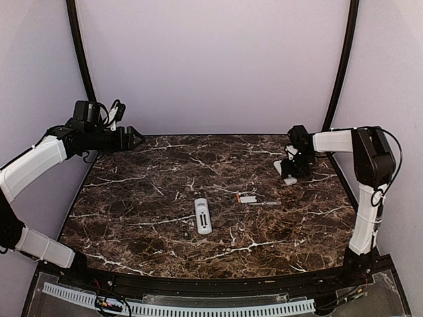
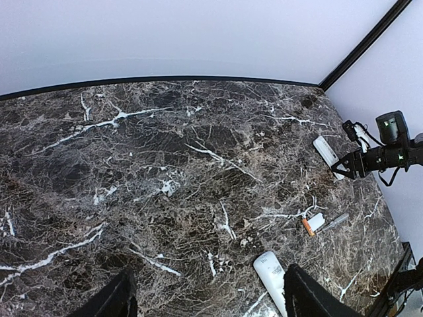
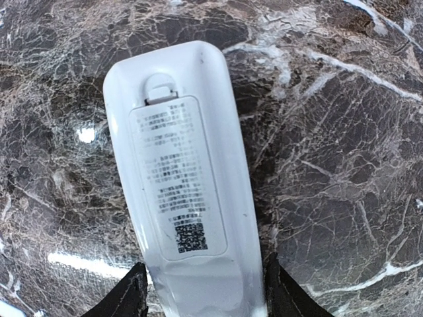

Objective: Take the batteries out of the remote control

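A white remote (image 3: 178, 165) lies back up on the marble table, its battery cover shut, with a printed label and a QR code. My right gripper (image 3: 205, 294) is closing on its near end, one finger on each side; this shows at the far right of the top view (image 1: 291, 168). A second white remote (image 1: 203, 216) lies at the table's middle. One orange battery (image 1: 238, 197) lies on the table to its right, also in the left wrist view (image 2: 308, 226). My left gripper (image 2: 211, 300) is open and empty, held high over the far left (image 1: 135, 139).
A small white cover piece (image 1: 248, 199) lies next to the orange battery, and a thin grey metal rod (image 1: 265, 203) lies just right of it. Black frame posts rise at the back corners. The table's dark rim (image 1: 198, 284) runs along the front.
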### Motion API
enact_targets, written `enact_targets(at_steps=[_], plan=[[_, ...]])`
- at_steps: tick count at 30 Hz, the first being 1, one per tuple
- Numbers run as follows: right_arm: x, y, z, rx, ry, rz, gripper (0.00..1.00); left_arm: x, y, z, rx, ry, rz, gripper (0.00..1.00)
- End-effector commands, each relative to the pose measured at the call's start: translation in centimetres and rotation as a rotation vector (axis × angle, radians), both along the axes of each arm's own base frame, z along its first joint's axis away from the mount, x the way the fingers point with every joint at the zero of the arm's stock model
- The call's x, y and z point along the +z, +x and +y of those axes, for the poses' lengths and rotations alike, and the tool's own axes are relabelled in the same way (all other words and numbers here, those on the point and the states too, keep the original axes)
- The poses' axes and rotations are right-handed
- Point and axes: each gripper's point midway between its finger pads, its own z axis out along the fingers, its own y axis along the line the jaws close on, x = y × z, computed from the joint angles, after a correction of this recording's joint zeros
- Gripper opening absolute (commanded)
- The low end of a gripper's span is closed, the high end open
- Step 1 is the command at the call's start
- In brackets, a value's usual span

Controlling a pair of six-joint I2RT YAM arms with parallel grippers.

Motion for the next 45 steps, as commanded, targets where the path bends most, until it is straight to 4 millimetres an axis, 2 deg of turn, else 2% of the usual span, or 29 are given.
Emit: enact_targets(at_steps=[1, 8, 14, 19, 20, 23, 24, 25, 26, 27, 28, 29, 30, 31, 34, 36, 39, 45], plan=[[-0.7, -0.2, 0.5, 0.02, 0.037, 0.013, 0.56, 0.2, -0.4, -0.1, -0.009, -0.008, -0.002, 0.76], [-0.5, -0.7, 1.1, 0.032, 0.072, 0.021, 0.39, 0.2, -0.4, -0.1, -0.011, -0.012, 0.001, 0.76], [2.2, -1.5, 2.3, 0.037, 0.14, -0.007, 0.35, 0.1, -0.4, -0.3, -0.015, -0.019, 0.003, 0.76], [5.0, -3.5, 4.8, 0.075, 0.194, -0.027, 0.36, -0.4, -1.0, -2.0, -0.044, -0.141, 0.049, 0.75], [5.4, -4.0, 5.6, 0.082, 0.209, -0.027, 0.36, -0.2, -1.2, -2.9, -0.061, -0.163, 0.042, 0.75], [6.8, -5.8, 8.4, 0.119, 0.263, -0.025, 0.36, -1.6, -2.0, -5.5, -0.074, -0.225, 0.095, 0.75], [7.2, -6.5, 9.6, 0.135, 0.283, -0.027, 0.36, -2.2, -2.4, -7.1, -0.107, -0.239, 0.103, 0.75], [7.7, -7.1, 10.9, 0.153, 0.301, -0.03, 0.36, -2.5, -2.6, -7.9, -0.101, -0.269, 0.126, 0.75], [8.1, -7.8, 12.2, 0.173, 0.315, -0.035, 0.36, -3.1, -3.0, -9.6, -0.133, -0.285, 0.136, 0.74], [8.6, -8.5, 13.6, 0.196, 0.33, -0.038, 0.36, -2.4, -2.8, -10.7, -0.143, -0.336, 0.123, 0.74], [9.0, -9.2, 15.1, 0.22, 0.345, -0.04, 0.36, -3.3, -3.2, -12.2, -0.168, -0.348, 0.152, 0.74], [9.5, -9.8, 16.5, 0.242, 0.358, -0.044, 0.36, -2.6, -3.1, -13.2, -0.179, -0.395, 0.145, 0.74], [9.9, -10.5, 18.0, 0.261, 0.371, -0.047, 0.36, -3.5, -3.5, -14.7, -0.202, -0.406, 0.175, 0.74], [10.4, -11.0, 19.2, 0.274, 0.385, -0.052, 0.36, -2.9, -3.5, -15.6, -0.218, -0.453, 0.175, 0.73], [12.1, -12.6, 23.2, 0.325, 0.451, -0.085, 0.36, -3.9, -4.2, -18.8, -0.284, -0.512, 0.24, 0.73], [13.2, -13.6, 25.7, 0.363, 0.497, -0.105, 0.36, -4.3, -4.4, -20.2, -0.308, -0.542, 0.271, 0.72], [14.7, -14.5, 28.3, 0.396, 0.534, -0.127, 0.36, -5.1, -5.2, -21.7, -0.338, -0.558, 0.317, 0.72], [16.0, -15.0, 30.6, 0.417, 0.576, -0.153, 0.35, -5.8, -5.5, -21.9, -0.316, -0.572, 0.344, 0.71]])
